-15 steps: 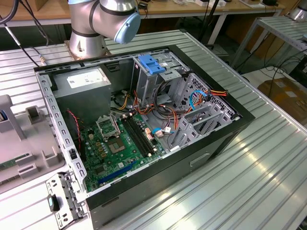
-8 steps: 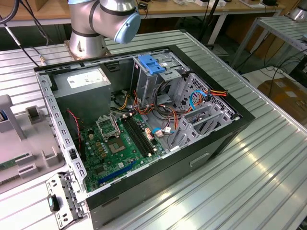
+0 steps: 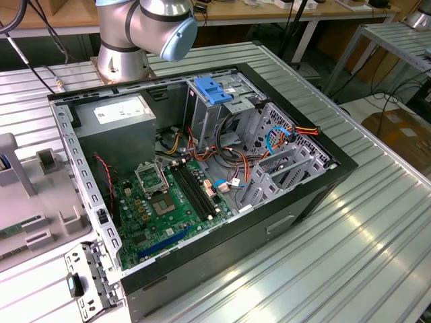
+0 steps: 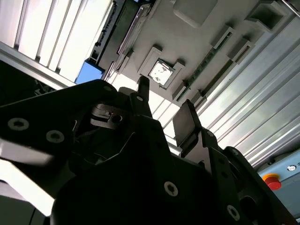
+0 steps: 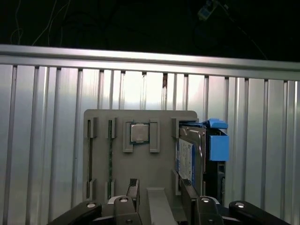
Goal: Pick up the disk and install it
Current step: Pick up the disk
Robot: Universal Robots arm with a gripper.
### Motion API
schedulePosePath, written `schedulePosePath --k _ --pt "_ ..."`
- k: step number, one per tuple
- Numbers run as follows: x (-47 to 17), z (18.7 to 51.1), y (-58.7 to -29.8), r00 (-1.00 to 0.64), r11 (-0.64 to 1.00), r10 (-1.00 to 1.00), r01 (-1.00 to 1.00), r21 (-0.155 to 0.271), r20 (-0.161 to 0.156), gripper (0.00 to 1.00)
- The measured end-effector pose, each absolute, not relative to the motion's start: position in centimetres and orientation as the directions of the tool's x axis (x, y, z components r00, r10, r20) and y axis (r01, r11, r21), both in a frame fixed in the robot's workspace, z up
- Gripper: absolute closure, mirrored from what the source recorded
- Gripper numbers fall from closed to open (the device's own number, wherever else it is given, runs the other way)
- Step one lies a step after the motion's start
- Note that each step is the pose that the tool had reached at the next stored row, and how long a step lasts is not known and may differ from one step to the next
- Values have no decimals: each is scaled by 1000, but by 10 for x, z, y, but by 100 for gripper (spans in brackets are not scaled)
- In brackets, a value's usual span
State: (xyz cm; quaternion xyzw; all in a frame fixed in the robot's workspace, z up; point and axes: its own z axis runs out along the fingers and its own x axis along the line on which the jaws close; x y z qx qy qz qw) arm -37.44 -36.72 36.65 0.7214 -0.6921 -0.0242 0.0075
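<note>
The disk [image 5: 190,157], a grey drive in a bright blue carrier [image 5: 216,140], stands on edge in a slot at one side of the grey parts tray [image 5: 140,166]. In the first wrist view my gripper [image 5: 160,191] hovers over the tray, open, with nothing between its fingers. One fingertip [image 5: 187,192] is close beside the disk, apart from it. In the second wrist view the gripper [image 4: 164,108] is also open, and the blue carrier [image 4: 89,72] lies off to its side.
A processor chip [image 5: 139,132] and a memory stick [image 5: 110,159] sit in the tray. The open computer case [image 3: 202,168] lies on the ribbed metal table [image 3: 350,249], with a fixed blue bracket [image 3: 212,89] on its drive cage. The arm's base [image 3: 128,40] stands behind it.
</note>
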Motion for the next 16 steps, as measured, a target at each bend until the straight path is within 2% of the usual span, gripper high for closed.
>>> schedulePosePath --k 1,16 --pt "-374 366 -367 41 -42 -999 -998 44 -24 52" --pt "-374 366 -361 42 -43 -999 -998 44 -24 52"
